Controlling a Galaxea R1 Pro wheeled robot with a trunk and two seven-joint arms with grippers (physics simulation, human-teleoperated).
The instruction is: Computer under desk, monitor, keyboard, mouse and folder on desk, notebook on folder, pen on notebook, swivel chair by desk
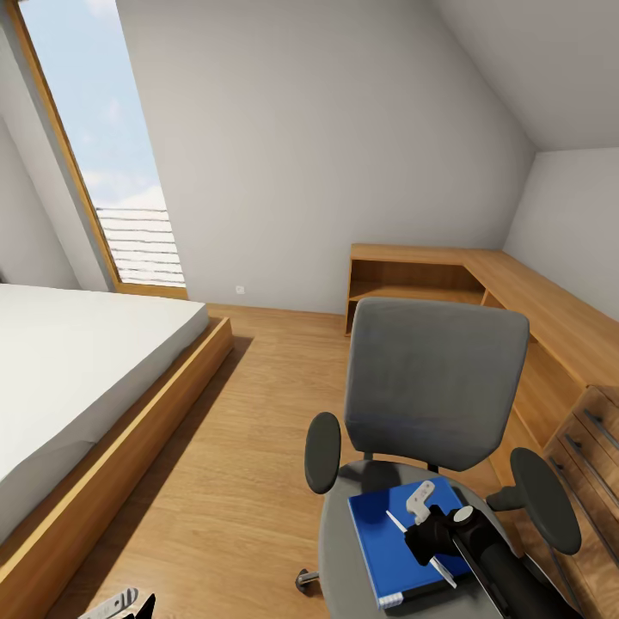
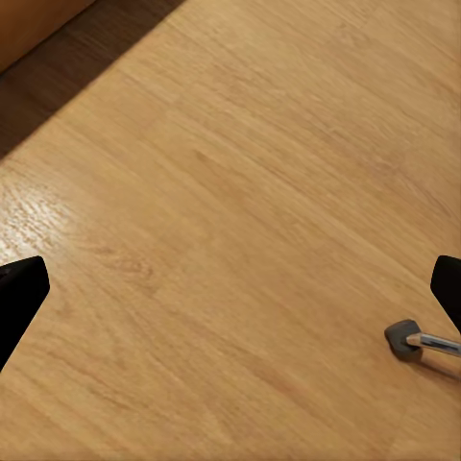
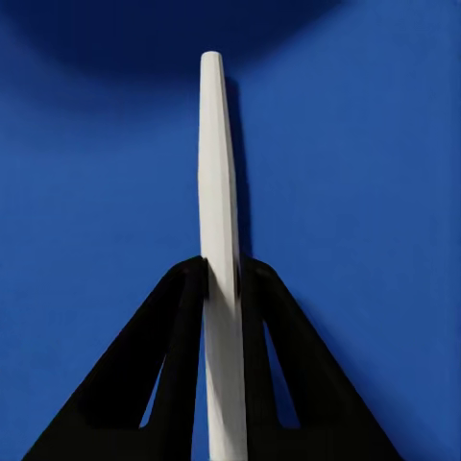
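White pen (image 3: pixel 219 173) pinched lengthwise between right fingers (image 3: pixel 182 327), over blue folder (image 3: pixel 365 192); left fingers (image 2: pixel 19 293) spread.

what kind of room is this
Most likely an attic bedroom: a low bed with a white mattress, a sloped ceiling and a tall window. A grey swivel chair holding a blue folder suggests a work corner.
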